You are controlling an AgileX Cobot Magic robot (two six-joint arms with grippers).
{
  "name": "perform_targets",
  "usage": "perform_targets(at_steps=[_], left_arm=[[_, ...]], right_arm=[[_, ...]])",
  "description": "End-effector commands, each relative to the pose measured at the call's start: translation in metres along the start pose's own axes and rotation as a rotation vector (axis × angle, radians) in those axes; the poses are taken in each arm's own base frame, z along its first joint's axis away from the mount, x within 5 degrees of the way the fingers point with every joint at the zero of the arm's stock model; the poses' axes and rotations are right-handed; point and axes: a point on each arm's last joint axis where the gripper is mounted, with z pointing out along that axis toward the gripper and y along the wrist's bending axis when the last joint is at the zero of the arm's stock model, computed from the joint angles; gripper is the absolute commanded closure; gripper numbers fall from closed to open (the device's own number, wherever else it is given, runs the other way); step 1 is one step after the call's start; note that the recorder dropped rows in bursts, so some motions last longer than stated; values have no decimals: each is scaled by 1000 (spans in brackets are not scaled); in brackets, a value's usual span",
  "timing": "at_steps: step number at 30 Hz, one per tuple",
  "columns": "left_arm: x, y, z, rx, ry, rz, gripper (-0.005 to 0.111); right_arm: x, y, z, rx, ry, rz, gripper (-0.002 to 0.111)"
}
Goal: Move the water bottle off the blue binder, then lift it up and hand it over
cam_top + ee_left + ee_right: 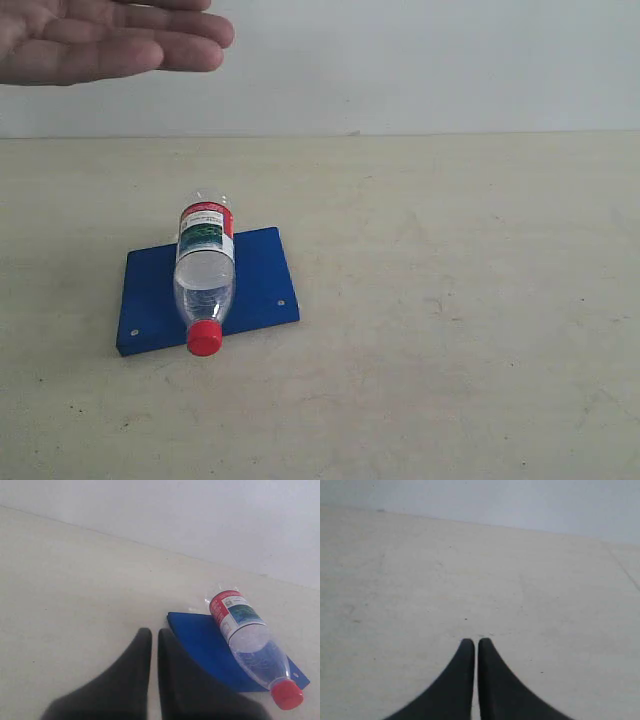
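The water bottle (205,277) lies on its side across the blue binder (258,279), its red cap (204,340) reaching past the binder's near edge. The left wrist view shows the bottle (250,642) on the binder (205,645) too. My left gripper (155,636) is shut and empty, hovering short of the binder's corner, apart from the bottle. Away from both objects, my right gripper (475,644) is shut over bare table with nothing in it. Neither gripper appears in the exterior view.
A person's open hand (110,40) is held out, palm up, at the upper left, above the table's far edge. The beige table (450,330) stretches to the right of the binder. A pale wall (450,60) stands behind.
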Motion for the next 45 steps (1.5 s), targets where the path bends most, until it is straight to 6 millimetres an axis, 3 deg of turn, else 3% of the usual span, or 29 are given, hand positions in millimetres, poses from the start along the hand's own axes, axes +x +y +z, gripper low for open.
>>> perform_targets(at_steps=[1, 2, 4, 8, 9, 14, 17, 20, 22, 25, 26, 27, 28, 29, 30, 31, 32, 33, 34, 35, 36, 37, 39, 45], left_arm=[[0, 0, 0, -1, -12, 6, 102], [0, 0, 0, -1, -12, 6, 102], [0, 0, 0, -1, -12, 6, 102], [0, 0, 0, -1, -12, 6, 102], [0, 0, 0, -1, -12, 6, 102], [0, 0, 0, -1, -12, 6, 102], [0, 0, 0, -1, -12, 6, 102], [0, 0, 0, -1, -12, 6, 102], [0, 0, 0, -1, -12, 6, 102], [0, 0, 0, -1, -12, 6, 102], [0, 0, 0, -1, -12, 6, 102], [0, 0, 0, -1, -12, 6, 102], [0, 0, 0, -1, -12, 6, 102], [0, 0, 0, -1, -12, 6, 102], [0, 0, 0, -1, -12, 6, 102], [0, 0, 0, -1, -12, 6, 102], [0, 0, 0, -1, -12, 6, 102], [0, 0, 0, -1, -12, 6, 102], [0, 0, 0, -1, -12, 6, 102], [0, 0, 0, -1, -12, 6, 102], [0, 0, 0, -1, -12, 6, 102], [0, 0, 0, -1, -12, 6, 102], [0, 0, 0, -1, -12, 6, 102], [0, 0, 0, -1, -12, 6, 102]], right_arm=[[-7, -3, -1, 37, -71, -156, 108], [-16, -3, -2, 41, -170, -99, 108], [-40, -7, -10, 19, -457, 289, 108], [-59, -21, -25, 11, -770, 633, 108], [-61, -24, -29, -33, -828, 796, 108], [-66, -29, -35, -358, -926, 1451, 108], [-61, -36, -34, -309, -948, 1578, 108], [-49, -52, -35, -169, -1040, 1825, 108], [-72, -46, -41, -142, -1025, 1436, 108], [-132, -18, -36, -279, -733, 893, 108], [-167, -4, -16, -359, -526, 670, 108], [-181, 5, -7, -412, -466, 503, 108], [-199, 33, 23, -631, -219, 329, 108], [-201, 69, 52, -950, 66, 321, 108], [-199, 88, 64, -1105, 167, 275, 108], [-188, 119, 86, -1294, 316, 221, 108], [-179, 135, 99, -1338, 385, 208, 108], [-157, 161, 124, -1329, 476, 173, 108], [-143, 173, 137, -1305, 510, 140, 105], [-119, 190, 160, -1242, 577, 108, 96], [-109, 196, 168, -1226, 613, 106, 88], [-95, 203, 180, -1209, 669, 114, 71], [-83, 208, 190, -1190, 729, 153, 57], [-69, 227, 212, -1189, 821, 469, 53]])
